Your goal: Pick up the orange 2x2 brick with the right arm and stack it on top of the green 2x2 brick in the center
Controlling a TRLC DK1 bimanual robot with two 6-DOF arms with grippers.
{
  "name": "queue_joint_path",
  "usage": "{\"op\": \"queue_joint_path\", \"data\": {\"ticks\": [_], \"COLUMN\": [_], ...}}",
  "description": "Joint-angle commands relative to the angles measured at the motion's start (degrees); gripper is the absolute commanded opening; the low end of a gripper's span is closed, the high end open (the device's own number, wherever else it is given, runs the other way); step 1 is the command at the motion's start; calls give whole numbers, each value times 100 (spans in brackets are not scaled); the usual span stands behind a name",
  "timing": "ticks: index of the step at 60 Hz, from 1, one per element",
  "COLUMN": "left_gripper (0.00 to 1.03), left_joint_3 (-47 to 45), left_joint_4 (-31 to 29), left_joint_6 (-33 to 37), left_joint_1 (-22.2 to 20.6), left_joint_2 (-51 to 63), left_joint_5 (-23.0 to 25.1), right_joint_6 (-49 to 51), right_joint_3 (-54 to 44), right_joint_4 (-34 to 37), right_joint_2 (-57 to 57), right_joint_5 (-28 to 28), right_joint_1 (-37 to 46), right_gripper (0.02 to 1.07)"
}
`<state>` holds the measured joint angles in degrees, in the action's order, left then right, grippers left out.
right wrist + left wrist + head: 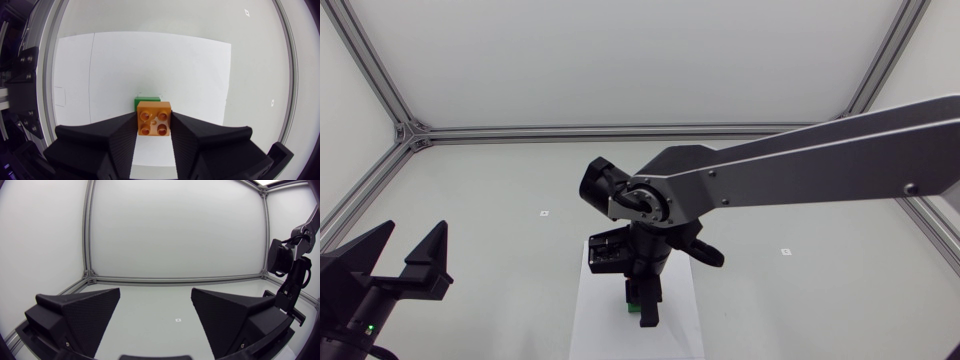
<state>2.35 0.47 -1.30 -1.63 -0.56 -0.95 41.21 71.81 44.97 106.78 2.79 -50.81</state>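
Note:
The orange 2x2 brick (154, 118) sits studs-up between the fingers of my right gripper (154, 131), which is shut on it from both sides. Just past and below it, an edge of the green 2x2 brick (148, 102) shows, mostly hidden by the orange one; I cannot tell whether they touch. In the head view my right gripper (645, 308) points straight down over the white sheet, with a sliver of the green brick (634, 309) beside its fingers. My left gripper (412, 242) stands open and empty at the table's near left (156, 302).
A white sheet (600, 320) lies under the bricks (190, 65). My right arm (800, 165) spans from the right edge to the table's middle and shows in the left wrist view (287, 275). An aluminium frame (415, 130) borders the table.

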Motion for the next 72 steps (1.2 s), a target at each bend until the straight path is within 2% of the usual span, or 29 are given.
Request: {"op": "queue_joint_path", "data": {"ticks": [1,72], "left_gripper": [99,99], "left_joint_3": [-235,-235], "left_joint_4": [-65,-65], "left_joint_6": [33,33], "left_joint_1": [5,5], "left_joint_2": [-32,-32], "left_joint_5": [16,16], "right_joint_6": [142,177], "right_joint_3": [87,-18], "right_joint_4": [91,152], "right_joint_2": [203,405], "right_joint_5": [-33,-50], "right_joint_1": [-17,-122], "right_gripper": [8,8]}}
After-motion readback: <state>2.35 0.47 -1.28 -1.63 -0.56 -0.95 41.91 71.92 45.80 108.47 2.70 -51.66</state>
